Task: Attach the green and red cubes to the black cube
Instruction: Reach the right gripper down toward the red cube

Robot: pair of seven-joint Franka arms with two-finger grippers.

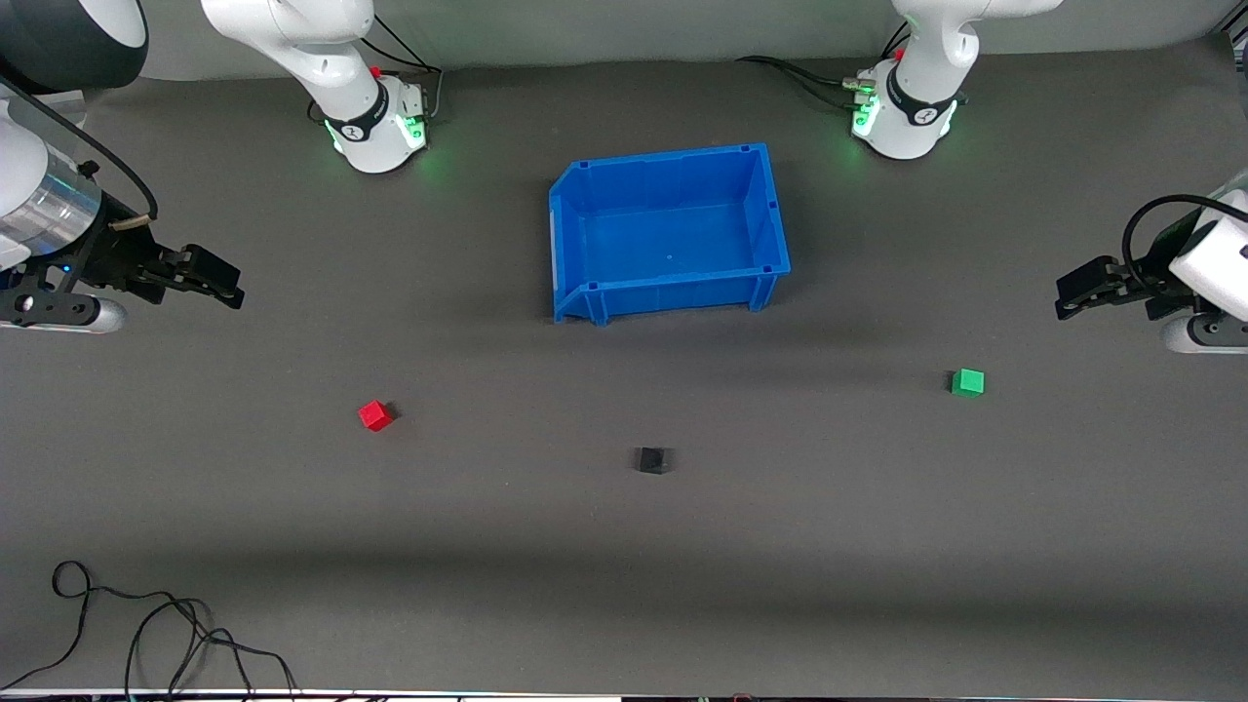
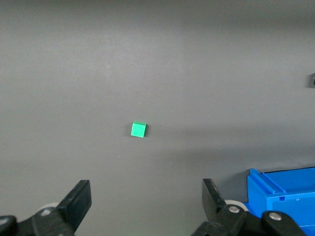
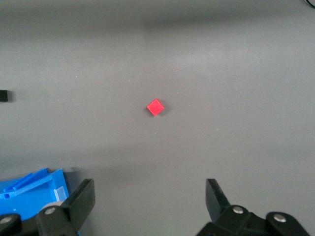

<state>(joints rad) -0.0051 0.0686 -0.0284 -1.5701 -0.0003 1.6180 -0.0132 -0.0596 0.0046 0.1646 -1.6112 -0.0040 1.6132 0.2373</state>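
Observation:
The black cube (image 1: pixel 651 460) lies on the grey mat, nearer to the front camera than the blue bin; it also shows at the edge of the right wrist view (image 3: pixel 4 96). The red cube (image 1: pixel 374 415) lies toward the right arm's end and shows in the right wrist view (image 3: pixel 155 107). The green cube (image 1: pixel 967 382) lies toward the left arm's end and shows in the left wrist view (image 2: pixel 139 129). My right gripper (image 1: pixel 231 285) is open and empty, up over the mat at its end of the table. My left gripper (image 1: pixel 1067 297) is open and empty over the mat near the green cube.
An empty blue bin (image 1: pixel 585 205) stands at mid-table, farther from the front camera than the cubes; its corner shows in both wrist views. Loose black cables (image 1: pixel 156 634) lie at the mat's near edge toward the right arm's end.

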